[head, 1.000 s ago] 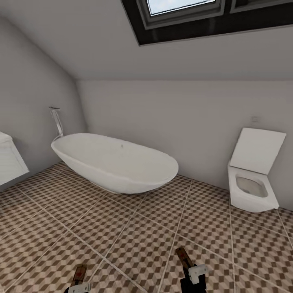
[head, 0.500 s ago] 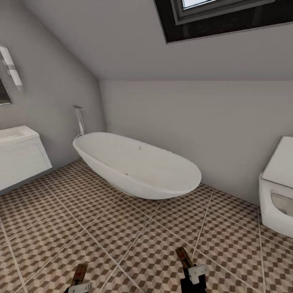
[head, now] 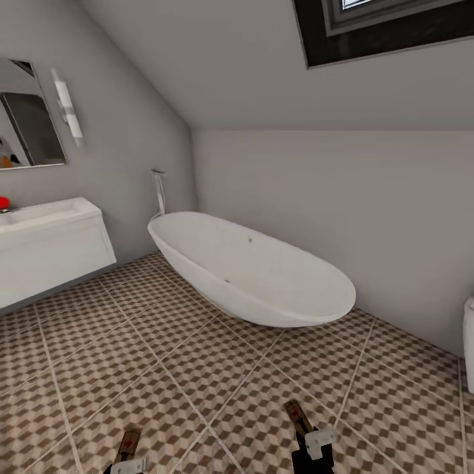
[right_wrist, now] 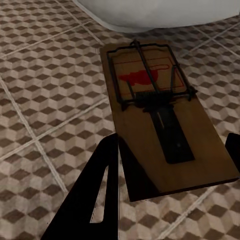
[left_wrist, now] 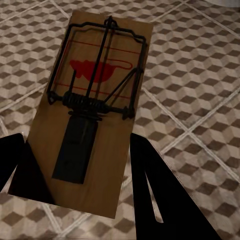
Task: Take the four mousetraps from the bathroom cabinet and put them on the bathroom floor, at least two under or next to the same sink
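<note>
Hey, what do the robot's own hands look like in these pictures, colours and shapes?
In the head view, the right hand is black with a pale grey-white block-shaped part on top; the left hand shows a similar pale piece. In the wrist views, the fingers are flat, matte black, tapering wedges with narrow slots.

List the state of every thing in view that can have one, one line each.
left gripper: shut on a mousetrap, held above the floor.
left mousetrap: gripped at its near end, wire bar flat on the board.
right gripper: shut on a mousetrap.
right mousetrap: gripped at its near end, above the bathroom floor.
sink: wall-hung, floor beneath bare.
bathtub: empty.
</note>
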